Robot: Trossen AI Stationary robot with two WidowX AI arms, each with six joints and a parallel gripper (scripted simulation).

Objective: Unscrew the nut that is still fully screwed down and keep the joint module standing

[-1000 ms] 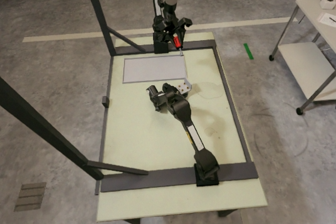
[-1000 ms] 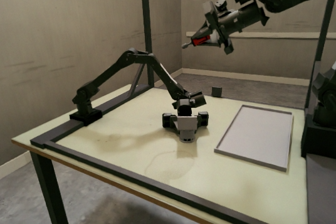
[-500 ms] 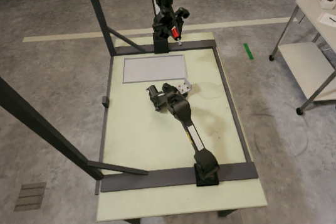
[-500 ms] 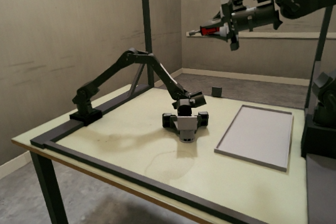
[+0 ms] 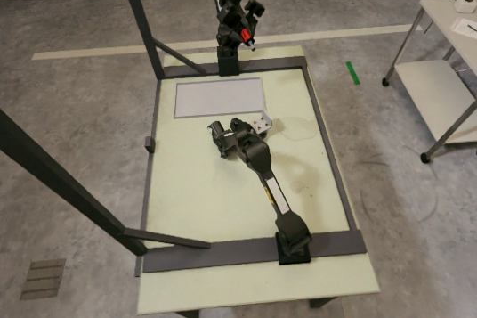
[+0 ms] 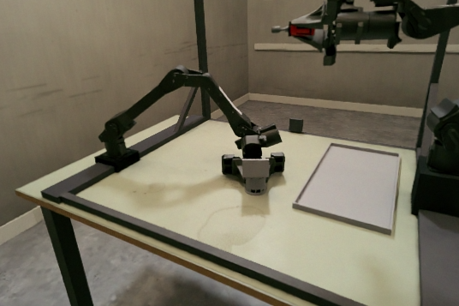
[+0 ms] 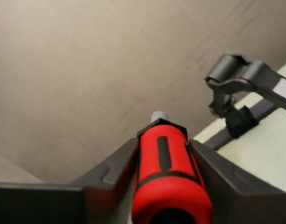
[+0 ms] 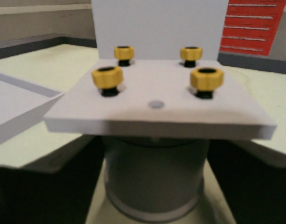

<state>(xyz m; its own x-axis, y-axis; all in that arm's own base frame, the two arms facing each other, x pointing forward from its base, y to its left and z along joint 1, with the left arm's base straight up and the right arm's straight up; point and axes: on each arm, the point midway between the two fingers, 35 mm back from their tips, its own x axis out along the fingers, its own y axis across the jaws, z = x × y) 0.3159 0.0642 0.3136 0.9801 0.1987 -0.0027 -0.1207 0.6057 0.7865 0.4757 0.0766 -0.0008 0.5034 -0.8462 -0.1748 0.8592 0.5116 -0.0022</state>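
The grey joint module (image 8: 154, 175) (image 6: 256, 186) stands upright on the table. Its pale bracket (image 8: 159, 112) (image 6: 255, 167) (image 5: 259, 126) lies on top, with an upright plate at one side. In the right wrist view, yellow nuts sit at the front left (image 8: 107, 77), front right (image 8: 206, 79), back left (image 8: 124, 52) and back right (image 8: 191, 53). Black shows beneath each; I cannot tell which is fully down. My right gripper (image 8: 153, 132) is shut on the module, below the bracket. My left gripper (image 7: 163, 145) (image 6: 303, 31) is shut on the red nut driver (image 7: 169, 192) (image 5: 246, 36), high above the table, socket pointing roughly level.
A shallow grey tray (image 5: 209, 115) (image 6: 342, 219) lies beside the module, toward the left arm's base. A dark frame (image 5: 327, 151) borders the table, with posts along one side. A small dark block (image 5: 149, 143) (image 6: 295, 125) sits at the table's edge.
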